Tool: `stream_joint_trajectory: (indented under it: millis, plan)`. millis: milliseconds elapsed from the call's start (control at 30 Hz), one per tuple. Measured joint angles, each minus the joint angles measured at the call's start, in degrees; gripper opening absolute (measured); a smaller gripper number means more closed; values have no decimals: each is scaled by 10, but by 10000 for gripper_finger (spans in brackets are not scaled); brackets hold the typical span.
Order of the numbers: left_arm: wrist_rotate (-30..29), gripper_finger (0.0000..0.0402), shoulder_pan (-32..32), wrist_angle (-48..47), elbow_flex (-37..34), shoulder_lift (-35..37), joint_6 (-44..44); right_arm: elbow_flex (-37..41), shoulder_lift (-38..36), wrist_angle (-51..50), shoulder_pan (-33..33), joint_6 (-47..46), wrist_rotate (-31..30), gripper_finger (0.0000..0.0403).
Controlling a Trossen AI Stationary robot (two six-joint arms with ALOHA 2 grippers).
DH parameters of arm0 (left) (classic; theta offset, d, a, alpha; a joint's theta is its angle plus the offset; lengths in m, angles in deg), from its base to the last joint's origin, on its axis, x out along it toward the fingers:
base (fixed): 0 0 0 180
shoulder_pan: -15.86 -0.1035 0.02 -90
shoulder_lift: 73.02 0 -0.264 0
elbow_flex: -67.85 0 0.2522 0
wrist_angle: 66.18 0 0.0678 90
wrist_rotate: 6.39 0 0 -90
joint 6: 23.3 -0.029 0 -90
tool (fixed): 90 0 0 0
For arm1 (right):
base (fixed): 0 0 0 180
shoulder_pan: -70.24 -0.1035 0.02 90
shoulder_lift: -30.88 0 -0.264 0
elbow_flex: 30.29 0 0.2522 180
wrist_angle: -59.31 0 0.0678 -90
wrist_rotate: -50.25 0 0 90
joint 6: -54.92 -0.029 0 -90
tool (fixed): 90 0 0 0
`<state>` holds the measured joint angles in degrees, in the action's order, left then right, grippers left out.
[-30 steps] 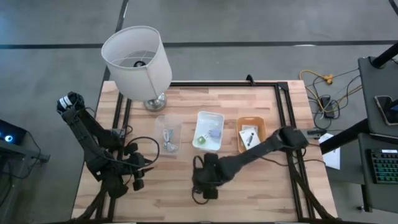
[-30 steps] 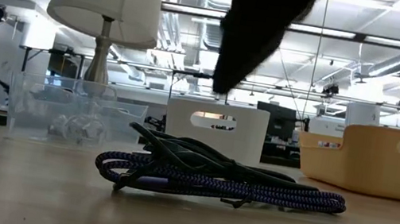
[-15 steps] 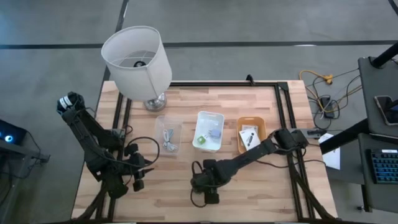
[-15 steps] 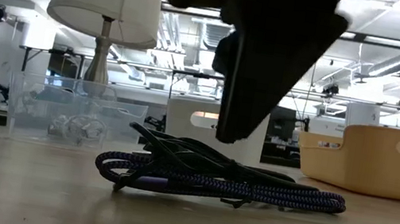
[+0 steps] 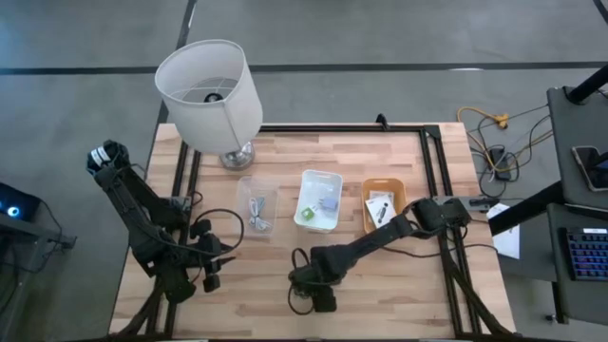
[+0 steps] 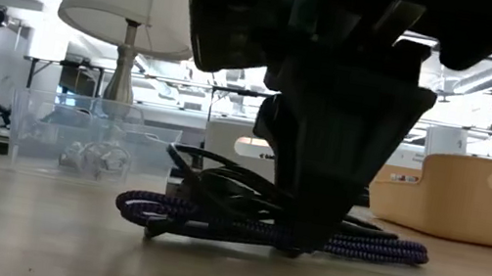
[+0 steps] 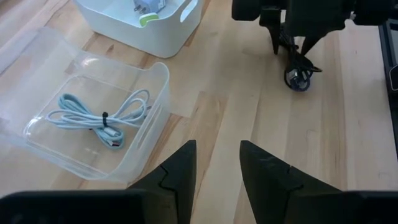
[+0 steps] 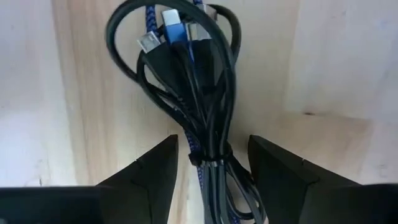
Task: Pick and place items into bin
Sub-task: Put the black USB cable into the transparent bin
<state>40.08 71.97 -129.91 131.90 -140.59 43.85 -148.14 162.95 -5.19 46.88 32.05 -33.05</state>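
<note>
A tied bundle of black and blue-purple braided cables (image 8: 199, 93) lies flat on the wooden table near its near edge (image 6: 204, 213) (image 7: 298, 74). My right gripper (image 8: 212, 168) (image 5: 306, 290) is open and points down. Its fingers straddle the bundle at its tie and reach to table level (image 6: 309, 242). My left gripper (image 7: 217, 168) is mostly shut and waits at the table's left side (image 5: 211, 275), touching nothing. The white bin (image 5: 319, 199) holds a green piece and a grey-blue cube. The orange bin (image 5: 384, 204) holds white packets. My right gripper comes at the cable bundle from above, one finger (image 8: 149, 180) on each side of its tied middle (image 8: 208, 155), across the strands. The bundle lies on the table. I cannot tell whether the fingers touch it.
A clear bin (image 5: 256, 204) with a pale coiled cable (image 7: 99, 115) stands left of the white bin. The white-shaded lamp (image 5: 209, 85) stands at the far left corner. Bare wood lies between the bins and the near edge.
My right gripper has moved down and a little toward the near edge, from above the cable bundle to table level, with its fingers now around it. The bundle has stayed where it lay.
</note>
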Motion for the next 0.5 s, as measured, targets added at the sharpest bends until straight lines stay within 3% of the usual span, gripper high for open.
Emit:
stream_joint_trajectory:
  millis: [500]
  plan:
    - [0, 106, 0, 0, -1, 0, 0, -8, -18, -4, 0, 0, 6, 89]
